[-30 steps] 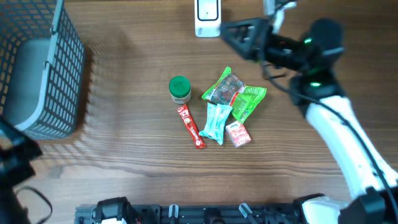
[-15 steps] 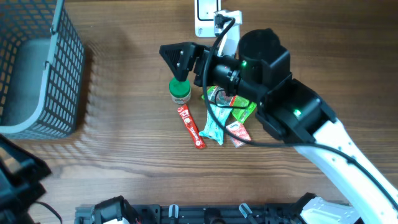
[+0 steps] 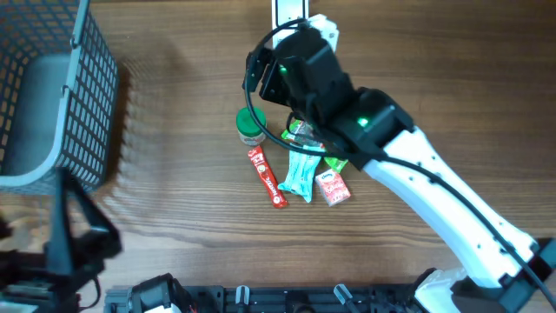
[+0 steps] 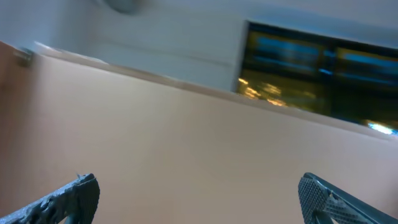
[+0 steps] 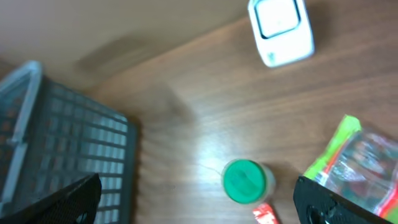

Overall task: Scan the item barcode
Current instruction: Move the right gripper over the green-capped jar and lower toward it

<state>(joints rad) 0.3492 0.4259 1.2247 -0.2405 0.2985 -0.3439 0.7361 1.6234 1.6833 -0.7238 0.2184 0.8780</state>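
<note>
No print on any packet is sharp enough to read; a jar (image 3: 251,125) with a green lid stands on the wooden table (image 3: 174,183), with a red stick packet (image 3: 267,176), a teal packet (image 3: 300,172) and a small red-and-white packet (image 3: 333,188) close by; the right arm (image 3: 417,174) covers much of a green bag (image 5: 354,155); a white scanner (image 5: 281,30) sits at the far edge; a grey wire basket (image 3: 52,96) fills the left side, bare wood between it and the jar; the right gripper (image 5: 199,202) hangs over the jar, jaws wide apart, empty; the left gripper (image 4: 199,202) faces a wall (image 4: 155,143), jaws also wide apart, empty.
</note>
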